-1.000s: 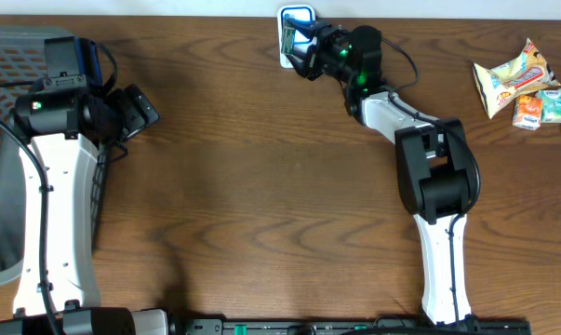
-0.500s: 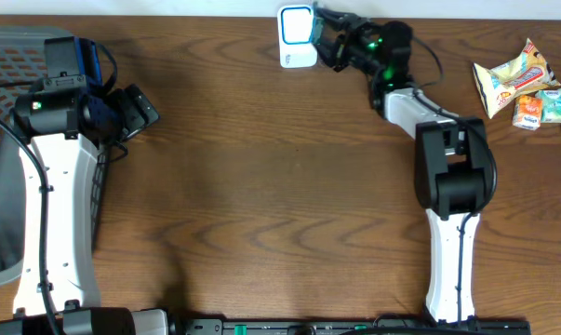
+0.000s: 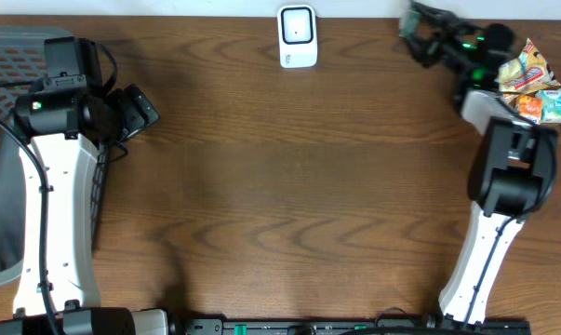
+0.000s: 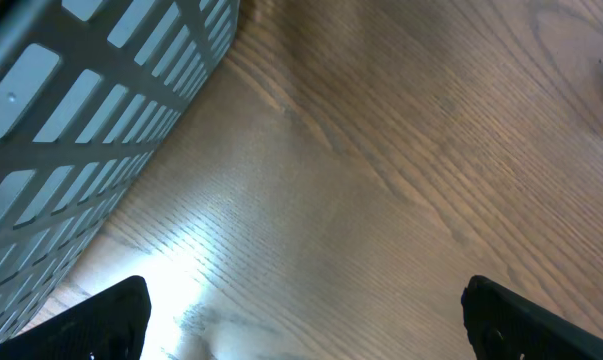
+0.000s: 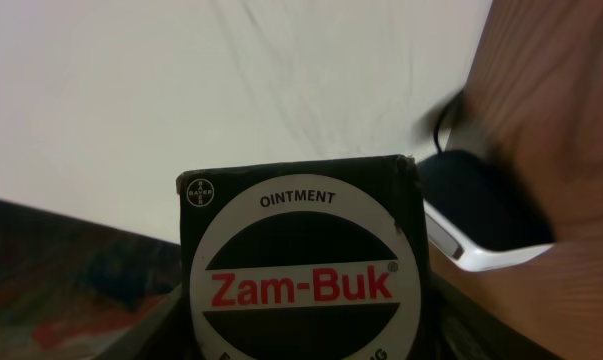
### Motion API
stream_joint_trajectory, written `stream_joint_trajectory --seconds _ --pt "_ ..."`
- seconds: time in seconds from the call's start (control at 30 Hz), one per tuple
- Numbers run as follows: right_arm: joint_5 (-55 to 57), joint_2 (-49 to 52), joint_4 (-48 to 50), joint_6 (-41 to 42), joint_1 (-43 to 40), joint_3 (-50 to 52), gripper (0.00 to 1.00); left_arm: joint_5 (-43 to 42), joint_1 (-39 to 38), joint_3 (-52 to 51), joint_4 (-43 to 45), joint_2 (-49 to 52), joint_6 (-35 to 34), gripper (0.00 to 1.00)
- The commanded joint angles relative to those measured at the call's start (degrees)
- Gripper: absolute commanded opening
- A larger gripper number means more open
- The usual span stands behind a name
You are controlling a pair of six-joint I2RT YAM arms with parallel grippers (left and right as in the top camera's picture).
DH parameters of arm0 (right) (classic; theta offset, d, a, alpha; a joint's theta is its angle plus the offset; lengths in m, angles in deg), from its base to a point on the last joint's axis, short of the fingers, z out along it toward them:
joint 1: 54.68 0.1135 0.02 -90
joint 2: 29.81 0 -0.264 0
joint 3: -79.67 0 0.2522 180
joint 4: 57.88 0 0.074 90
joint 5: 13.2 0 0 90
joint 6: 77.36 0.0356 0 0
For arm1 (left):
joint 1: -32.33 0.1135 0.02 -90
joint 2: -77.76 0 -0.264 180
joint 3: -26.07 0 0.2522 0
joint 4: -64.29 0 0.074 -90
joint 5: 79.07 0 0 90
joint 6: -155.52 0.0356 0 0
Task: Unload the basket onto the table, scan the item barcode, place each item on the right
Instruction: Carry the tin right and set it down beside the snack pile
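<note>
Currently held: a small black cardboard box [image 5: 301,270] with a round white "Zam-Buk Ointment" label, clamped between the partly closed jaws of the right gripper [image 3: 420,28].
Item's place: by the far edge of the brown wooden table [image 3: 280,186], well to the right of the white rectangular barcode scanner [image 3: 298,37] and near the pile of colourful snack packets [image 3: 522,79].
Other arm: the left gripper [image 3: 139,107] has its jaws spread wide, holds nothing, and sits beside the grey mesh basket [image 3: 1,140].
Done: the pick-up, judging by the grip, and probably the scan.
Left: probably setting the box down. The box is far from the scanner, but was held at it a moment ago.
</note>
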Motion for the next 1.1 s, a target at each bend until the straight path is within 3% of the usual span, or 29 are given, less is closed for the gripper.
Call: stream_joint_trajectory --seconds 0.0,0.07,0.17,0.23,0.47,0.63,0.9,1.07 --pt "-5.6 -2.0 0.2 -4.3 -2.4 -0.5 0.61 0.3 0.1 0.4 -0.1 0.0 -0.5 0.98" --pt "-5.8 -2.9 0.2 -4.8 -3.5 -0.5 0.66 0.3 0.1 0.4 -0.2 0.0 -0.5 0.98" --pt "-5.6 -4.6 -1.0 -6.7 -4.6 -0.5 0.86 0.3 0.1 0.4 -0.1 0.0 -0.5 0.98" --pt "-4.9 -6.2 -4.0 -9.2 -5.1 -0.5 0.90 0.3 0.1 0.4 -0.1 0.0 -0.5 0.98" --pt "4.0 -14.6 -28.9 -28.5 -6.3 -0.5 0.96 0.3 0.1 0.4 -0.1 0.0 -0.5 0.98" --pt "18.8 -24.2 -49.4 -49.8 -5.5 -0.5 0.99 0.3 0.1 0.4 -0.1 0.0 -0.5 0.98" --pt "49.5 -32.9 -71.3 -71.2 1.7 -0.5 0.99 0.3 0.1 0.4 -0.2 0.0 -0.5 0.98" --pt "53.9 -33.2 -81.1 -81.6 7.5 -0.5 0.99 0.3 0.1 0.4 -0.1 0.0 -0.5 0.98"
